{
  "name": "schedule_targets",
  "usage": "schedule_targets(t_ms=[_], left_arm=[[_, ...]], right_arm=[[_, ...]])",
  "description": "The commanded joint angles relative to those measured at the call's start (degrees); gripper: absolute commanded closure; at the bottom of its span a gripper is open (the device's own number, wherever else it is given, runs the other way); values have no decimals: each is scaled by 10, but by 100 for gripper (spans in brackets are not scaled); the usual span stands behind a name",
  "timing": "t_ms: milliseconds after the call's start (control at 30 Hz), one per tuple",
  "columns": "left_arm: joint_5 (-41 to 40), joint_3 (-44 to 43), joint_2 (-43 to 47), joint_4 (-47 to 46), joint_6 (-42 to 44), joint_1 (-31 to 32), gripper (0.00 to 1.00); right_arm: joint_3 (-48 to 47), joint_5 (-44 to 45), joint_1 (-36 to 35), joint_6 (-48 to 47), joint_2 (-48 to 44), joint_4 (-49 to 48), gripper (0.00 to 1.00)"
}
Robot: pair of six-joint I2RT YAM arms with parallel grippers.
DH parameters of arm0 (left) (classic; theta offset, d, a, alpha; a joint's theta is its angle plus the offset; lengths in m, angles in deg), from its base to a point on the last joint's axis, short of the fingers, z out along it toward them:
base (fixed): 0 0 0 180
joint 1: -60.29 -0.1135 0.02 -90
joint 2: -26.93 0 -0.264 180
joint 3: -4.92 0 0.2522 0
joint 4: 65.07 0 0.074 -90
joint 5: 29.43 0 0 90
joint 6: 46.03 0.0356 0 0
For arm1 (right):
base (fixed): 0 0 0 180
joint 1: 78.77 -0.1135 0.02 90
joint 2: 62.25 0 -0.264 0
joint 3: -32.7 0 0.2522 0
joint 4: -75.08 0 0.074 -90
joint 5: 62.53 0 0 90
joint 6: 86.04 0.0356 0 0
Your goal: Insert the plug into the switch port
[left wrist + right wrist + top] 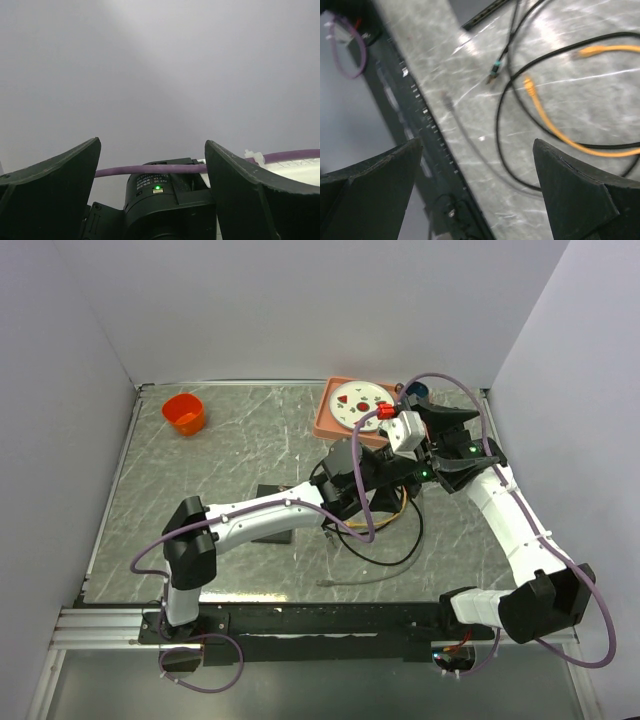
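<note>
The flat black box (272, 532) lies on the table, half hidden under my left arm; its port does not show. Loose cables lie just right of it: an orange one (398, 508) with its plug (529, 86), a black one (395, 545) with a teal-tipped plug (493, 70), and a thin grey one (350, 582). My left gripper (392, 478) is open and empty, raised, facing the right arm's wrist (157, 187). My right gripper (465, 440) is open and empty, high above the cables. Nothing lies between its fingers (580, 200).
A salmon-pink tray (325, 420) with a white disc stands at the back centre, a small blue object (418, 390) beside it. An orange cup (185, 412) sits back left. The black rail (420, 125) runs along the near edge. A purple arm cable (150, 169) crosses the left wrist view.
</note>
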Motion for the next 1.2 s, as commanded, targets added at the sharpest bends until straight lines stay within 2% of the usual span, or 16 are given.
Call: schedule_targets(t_ms=[0,67,167,200,233,367,500,533,633,733,833,933,1033,1067,1100,1167], left_arm=[[-17,0,-30,77,51,-40,11],[-7,-22,-36,89,70,-47,12],[44,-50,-53,86,37,-73,14],[74,-59,-59,86,11,-81,15],[93,-89,-74,93,5,-86,16],[133,-136,-102,112,20,-100,17],[176,-228,-131,187,27,-112,18],[180,-239,-139,205,31,-113,18],[166,-245,-137,209,37,-115,17],[172,-258,-141,188,12,-123,17],[184,-288,-152,217,24,-120,18],[182,-282,-141,225,29,-118,16],[152,-255,-127,219,26,-120,16],[142,-250,-122,226,29,-120,1],[107,-230,-106,232,37,-121,3],[72,-193,-78,233,42,-121,3]], right_arm=[[-40,36,-6,-29,-32,-80,0],[-40,51,-9,-52,-29,-109,0],[-33,96,-16,86,-44,-145,0],[-30,123,-24,188,-49,-163,0],[-31,139,-26,215,-53,-166,0],[-9,162,-25,200,-59,-216,0],[11,146,-24,300,-63,-267,0],[12,111,-17,304,-59,-282,0],[-32,72,-5,288,-28,-257,0],[-95,71,-5,283,-6,-197,0],[-68,74,-5,327,-31,-230,0],[-76,58,-5,301,-22,-213,0],[-132,137,-23,292,9,-148,0],[-139,179,-35,306,11,-143,0],[-141,305,-56,309,16,-127,0],[-134,381,-60,318,22,-121,0]])
